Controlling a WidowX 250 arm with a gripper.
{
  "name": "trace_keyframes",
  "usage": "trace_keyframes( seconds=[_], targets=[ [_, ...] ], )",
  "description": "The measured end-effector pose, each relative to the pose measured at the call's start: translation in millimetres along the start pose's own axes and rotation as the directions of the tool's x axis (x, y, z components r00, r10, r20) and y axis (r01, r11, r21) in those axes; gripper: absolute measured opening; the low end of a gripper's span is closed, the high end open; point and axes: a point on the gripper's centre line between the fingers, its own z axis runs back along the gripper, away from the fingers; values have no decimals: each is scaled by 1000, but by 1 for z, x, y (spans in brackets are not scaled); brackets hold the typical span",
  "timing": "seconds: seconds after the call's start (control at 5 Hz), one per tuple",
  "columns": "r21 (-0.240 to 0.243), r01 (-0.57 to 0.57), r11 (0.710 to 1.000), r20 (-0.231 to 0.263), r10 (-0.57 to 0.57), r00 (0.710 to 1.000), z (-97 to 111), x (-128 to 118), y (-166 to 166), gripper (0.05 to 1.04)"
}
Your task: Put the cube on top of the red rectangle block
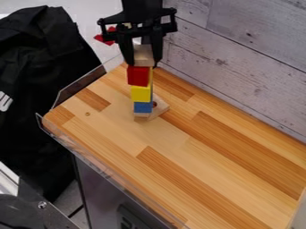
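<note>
At the top of the view, my gripper (142, 57) points down with its two fingers against the left and right sides of a plain wooden cube (143, 57). Right below the cube is the red rectangle block (138, 76), the upper part of a stack. Whether cube and red block touch is hard to tell. A yellow block (141, 94) comes under the red one, then a blue block (142, 107) with pale wood at its foot.
A wooden piece with a hole (161, 107) lies beside the stack's foot. A grey plank wall (245, 58) borders the wooden table (179, 147) at the right and back; a clear edge guard (108, 166) runs along the left. Black cloth (42, 89) hangs beyond.
</note>
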Motion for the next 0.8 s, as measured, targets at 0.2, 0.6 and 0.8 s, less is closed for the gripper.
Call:
trace_keyframes(
  seconds=[0.2, 0.6, 0.8],
  targets=[
    [-15, 0, 1000, -5, 0, 1000, 0, 0, -1, 615],
    [-29, -9, 1000, 18, 10, 1000, 5, 1, 0, 1001],
    [-36, -11, 999, 40, 12, 999, 15, 0, -1, 999]
  ],
)
